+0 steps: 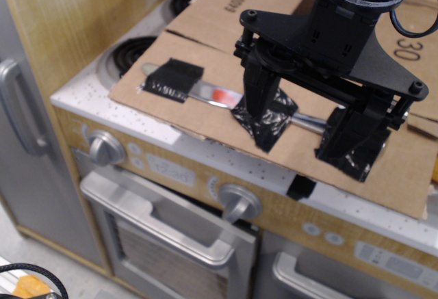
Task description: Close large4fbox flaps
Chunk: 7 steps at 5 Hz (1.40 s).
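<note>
Toy stove [171, 169] – one flap [205, 118], three tape patches [171, 79]

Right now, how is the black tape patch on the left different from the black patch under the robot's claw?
The left black tape patch lies flat, fairly smooth and rectangular; the middle black patch is crumpled and shiny with ragged corners. The left patch sits in the open, while the gripper hangs right over the middle one, one finger at it. The left patch crosses the silver metal utensil near its end; the middle one sits further along it. Both are black and stuck on the same brown flap.
</note>
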### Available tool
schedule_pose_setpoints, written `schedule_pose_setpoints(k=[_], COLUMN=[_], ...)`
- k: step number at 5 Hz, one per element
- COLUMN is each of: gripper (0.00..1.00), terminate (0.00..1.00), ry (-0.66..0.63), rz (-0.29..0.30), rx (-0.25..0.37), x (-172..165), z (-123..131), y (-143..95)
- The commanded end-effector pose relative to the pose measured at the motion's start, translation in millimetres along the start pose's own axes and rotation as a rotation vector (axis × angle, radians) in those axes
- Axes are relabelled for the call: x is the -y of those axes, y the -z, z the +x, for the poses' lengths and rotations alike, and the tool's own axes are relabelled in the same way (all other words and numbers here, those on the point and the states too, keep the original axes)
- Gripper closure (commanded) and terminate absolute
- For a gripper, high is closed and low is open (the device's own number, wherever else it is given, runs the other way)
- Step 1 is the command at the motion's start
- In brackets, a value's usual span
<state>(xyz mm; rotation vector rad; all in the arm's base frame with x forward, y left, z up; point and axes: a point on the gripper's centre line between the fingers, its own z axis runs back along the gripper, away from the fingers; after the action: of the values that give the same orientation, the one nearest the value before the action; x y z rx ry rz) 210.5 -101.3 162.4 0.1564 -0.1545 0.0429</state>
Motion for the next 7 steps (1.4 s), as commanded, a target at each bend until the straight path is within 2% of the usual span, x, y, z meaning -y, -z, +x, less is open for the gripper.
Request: schedule_pose_setpoints(k=[1, 3, 5, 6, 7], gripper=[0.00, 0.00, 0.00, 0.00, 0.00], terminate=[0.00, 0.00, 0.00, 0.00, 0.00], ry=[0.000, -0.037, -0.059, -0.036, 0.020], rz=[0.000, -0.057, -0.124, -0.150, -0.215], rx=[0.000, -0.010, 0.054, 0.115, 0.175], x=[0.0, -7.0, -11.2, -14.2, -13.5], z=[0.0, -6.4, -13.9, -14.5, -7.4], y=[0.0, 41.4, 71.9, 84.5, 89.6])
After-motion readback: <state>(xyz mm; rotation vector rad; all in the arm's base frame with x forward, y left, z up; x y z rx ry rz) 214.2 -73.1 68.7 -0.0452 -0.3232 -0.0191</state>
